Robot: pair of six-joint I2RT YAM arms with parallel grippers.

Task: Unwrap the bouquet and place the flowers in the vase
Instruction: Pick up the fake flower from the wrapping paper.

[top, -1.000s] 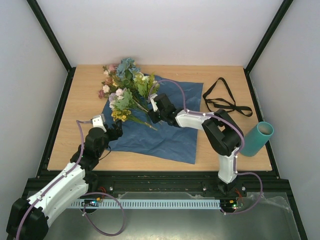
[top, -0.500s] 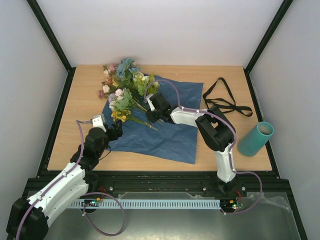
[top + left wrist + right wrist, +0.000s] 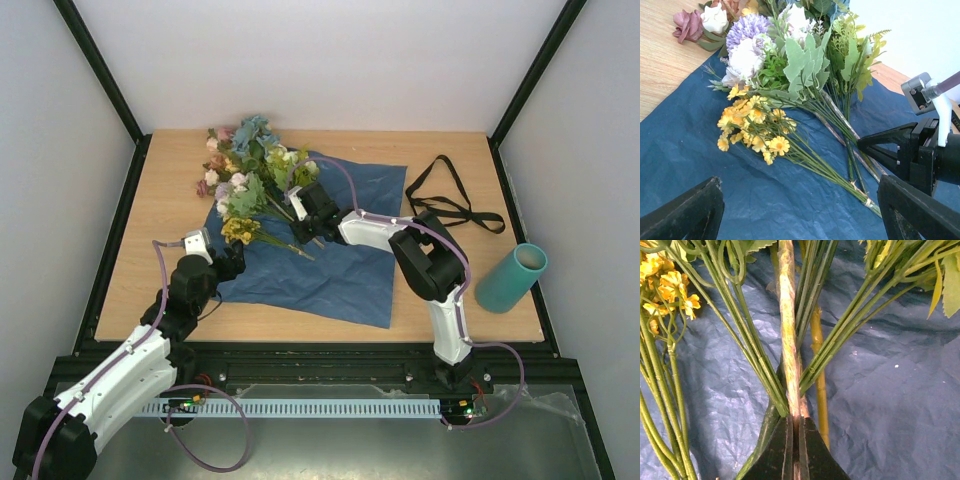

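The flowers (image 3: 250,170) lie with their blooms at the back left and their stems across the spread-out blue paper (image 3: 330,270). My right gripper (image 3: 312,222) is shut on the flower stems; in the right wrist view its jaws (image 3: 795,422) pinch a pale stem (image 3: 788,340) with green stems on either side. My left gripper (image 3: 228,262) hovers open over the paper's near left corner, with its fingers (image 3: 920,210) wide apart and the yellow blooms (image 3: 752,125) ahead of it. The teal vase (image 3: 511,278) stands at the table's right edge.
A long black ribbon (image 3: 447,200) lies loose on the wooden table (image 3: 160,250) at the back right, beside the paper. Black frame rails run along the table's sides, and white walls close the space.
My right gripper has slid a little up and left along the stems and closed on them. Its elbow has swung a little left, clear of the vase. The left arm has not moved.
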